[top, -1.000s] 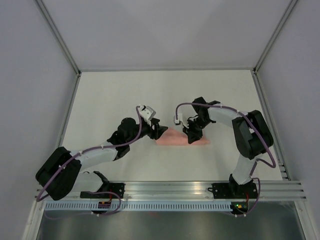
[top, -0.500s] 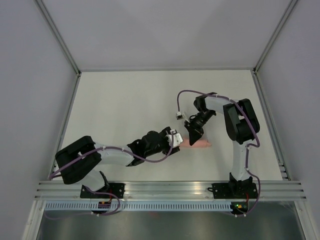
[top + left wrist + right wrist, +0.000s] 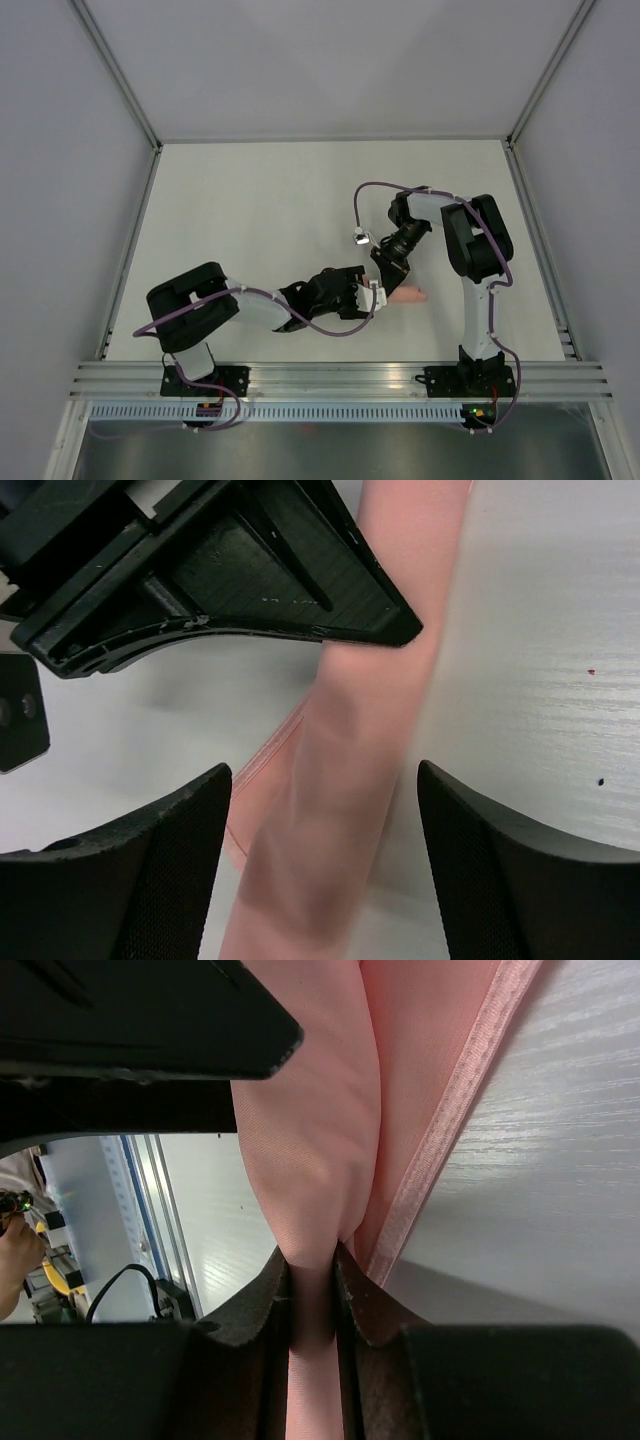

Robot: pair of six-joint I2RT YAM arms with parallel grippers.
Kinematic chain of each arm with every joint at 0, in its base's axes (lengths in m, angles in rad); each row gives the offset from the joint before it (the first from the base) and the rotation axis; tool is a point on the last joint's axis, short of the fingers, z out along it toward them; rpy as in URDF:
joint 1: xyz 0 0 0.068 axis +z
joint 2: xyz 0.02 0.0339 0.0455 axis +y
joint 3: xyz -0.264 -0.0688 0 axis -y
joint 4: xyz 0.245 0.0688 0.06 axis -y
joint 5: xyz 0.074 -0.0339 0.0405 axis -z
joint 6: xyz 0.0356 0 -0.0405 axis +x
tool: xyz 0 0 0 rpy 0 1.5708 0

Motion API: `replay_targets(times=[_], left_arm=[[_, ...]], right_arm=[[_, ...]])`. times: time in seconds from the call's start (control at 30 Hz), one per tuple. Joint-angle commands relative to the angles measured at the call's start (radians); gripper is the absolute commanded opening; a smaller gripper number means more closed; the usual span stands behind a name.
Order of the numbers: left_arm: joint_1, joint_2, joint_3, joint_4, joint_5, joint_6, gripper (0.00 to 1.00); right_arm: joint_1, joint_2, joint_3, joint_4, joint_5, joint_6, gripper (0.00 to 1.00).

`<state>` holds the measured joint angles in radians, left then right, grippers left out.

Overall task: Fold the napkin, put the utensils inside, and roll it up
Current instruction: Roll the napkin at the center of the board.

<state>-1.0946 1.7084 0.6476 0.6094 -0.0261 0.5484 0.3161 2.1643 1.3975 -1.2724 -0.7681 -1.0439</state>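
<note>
The napkin (image 3: 408,294) lies as a narrow salmon-pink roll on the white table, right of centre. My right gripper (image 3: 386,274) reaches down onto its far side, and in the right wrist view its fingers (image 3: 262,1295) are shut on a pinched fold of the napkin (image 3: 310,1110). My left gripper (image 3: 375,296) sits at the roll's left end. In the left wrist view the left gripper (image 3: 322,780) stands open, with the napkin (image 3: 345,770) running between the jaws, apart from both pads. The utensils are hidden.
The right gripper's black finger (image 3: 280,580) crosses the top of the left wrist view, close above the roll. A hemmed edge of the cloth (image 3: 450,1110) lies loose beside the pinched fold. An aluminium rail (image 3: 340,380) runs along the near table edge.
My left arm swung in from the napkin's left to its near-left end, and its jaws widened. The napkin was already narrow, and the left gripper now hides its left part. The right gripper kept its grip.
</note>
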Motion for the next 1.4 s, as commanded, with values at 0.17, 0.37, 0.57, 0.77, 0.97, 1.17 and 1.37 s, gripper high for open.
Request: replay_targets(times=[0.17,0.37,0.57,0.77,0.97,1.17,1.37], left_arm=[[-0.014,0.065,0.069,-0.086,0.022,0.082,0.62],[-0.014,0.105,0.073,-0.105,0.049,0.068,0.56],[-0.014,0.132,0.087,-0.152,0.081,0.039,0.28],[-0.005,0.145,0.130,-0.252,0.133,-0.019,0.02],[0.038,0.149,0.155,-0.316,0.242,-0.102,0.02],[0.087,0.172,0.187,-0.387,0.347,-0.180,0.02],[0.156,0.198,0.242,-0.494,0.436,-0.242,0.02]], right_arm=[[-0.005,0.068,0.001,0.117,0.148,-0.058,0.01],[-0.005,0.072,0.001,0.119,0.144,-0.056,0.01],[-0.006,0.062,-0.008,0.134,0.145,-0.048,0.04],[-0.006,-0.018,-0.043,0.171,0.127,-0.027,0.26],[-0.015,-0.167,-0.077,0.218,0.093,0.027,0.50],[-0.055,-0.363,-0.190,0.415,0.090,0.185,0.52],[-0.150,-0.586,-0.354,0.657,0.084,0.298,0.54]])
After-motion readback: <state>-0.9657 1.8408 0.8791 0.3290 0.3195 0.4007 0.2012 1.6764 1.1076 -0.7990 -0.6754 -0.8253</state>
